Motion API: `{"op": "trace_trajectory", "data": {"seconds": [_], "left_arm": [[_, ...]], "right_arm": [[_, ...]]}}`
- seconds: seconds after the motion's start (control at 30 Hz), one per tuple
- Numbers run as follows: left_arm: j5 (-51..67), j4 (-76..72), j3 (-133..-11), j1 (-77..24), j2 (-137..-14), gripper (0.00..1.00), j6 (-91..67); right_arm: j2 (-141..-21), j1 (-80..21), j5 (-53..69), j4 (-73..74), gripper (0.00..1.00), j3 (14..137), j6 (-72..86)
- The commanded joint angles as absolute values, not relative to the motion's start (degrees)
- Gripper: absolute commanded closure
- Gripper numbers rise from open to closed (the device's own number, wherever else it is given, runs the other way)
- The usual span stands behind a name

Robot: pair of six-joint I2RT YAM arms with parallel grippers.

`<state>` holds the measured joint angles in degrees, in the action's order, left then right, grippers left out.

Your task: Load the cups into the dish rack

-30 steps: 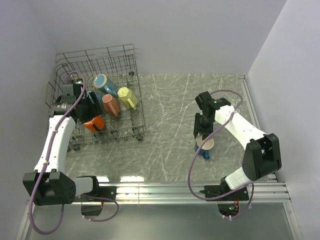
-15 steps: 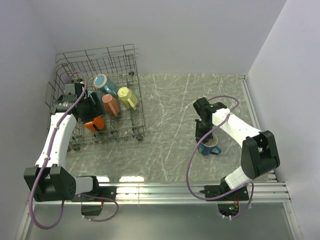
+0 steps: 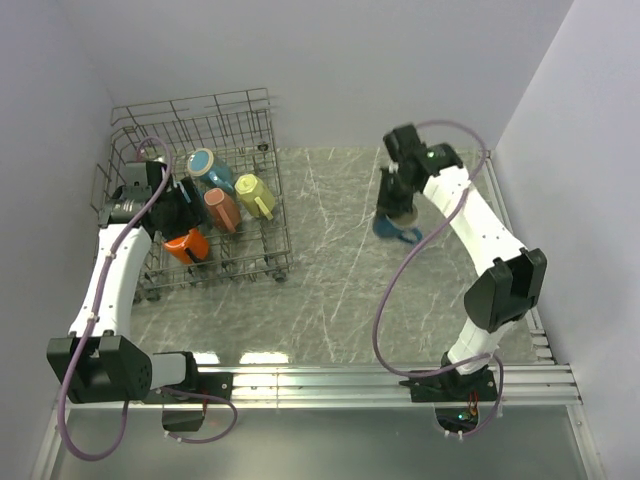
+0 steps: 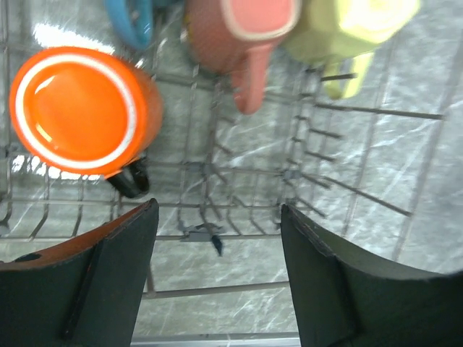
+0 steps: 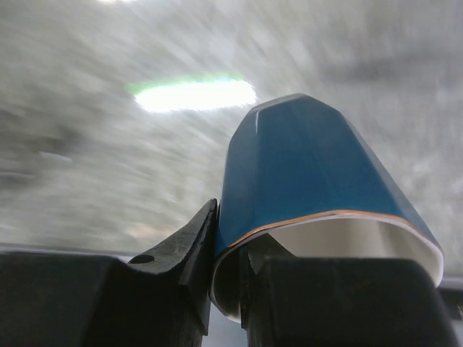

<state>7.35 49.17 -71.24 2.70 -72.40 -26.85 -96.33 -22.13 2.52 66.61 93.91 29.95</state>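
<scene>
Right gripper (image 3: 398, 203) is holding the dark blue mug (image 3: 402, 226) off the table (image 3: 330, 280).
Its jaws are pinching the mug's rim, one finger inside and one outside, well right of the rack (image 3: 190, 120). The left gripper (image 4: 217, 238) is hovering over the rack, jaws standing wide and gripping nothing, near the orange mug (image 4: 79, 108). The salmon mug (image 4: 246, 29), yellow mug (image 4: 347, 29) and pale blue mug (image 3: 208, 168) are lying in the rack.
</scene>
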Motion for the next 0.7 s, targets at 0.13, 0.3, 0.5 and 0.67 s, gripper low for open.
{"op": "trace_trajectory", "data": {"seconds": [0.13, 0.3, 0.5, 0.67], "left_arm": [[18.5, 41.9, -76.7, 2.6, -68.0, 0.17, -27.9], [29.5, 33.9, -71.4, 2.6, -65.1, 0.04, -33.3], [52.3, 6.8, -62.3, 2.4, -62.2, 0.01, -48.8], [54.7, -1.8, -58.5, 0.8, -60.9, 0.01, -50.5]], "right_arm": [[-100.3, -19.4, 19.6, 62.6, 1.00, 121.7, 36.8], [-95.3, -18.3, 37.6, 38.1, 1.00, 111.0, 52.8], [-89.6, -18.1, 48.2, -7.3, 1.00, 88.8, 84.0], [-88.9, -18.5, 43.3, -40.4, 1.00, 76.0, 109.0]]}}
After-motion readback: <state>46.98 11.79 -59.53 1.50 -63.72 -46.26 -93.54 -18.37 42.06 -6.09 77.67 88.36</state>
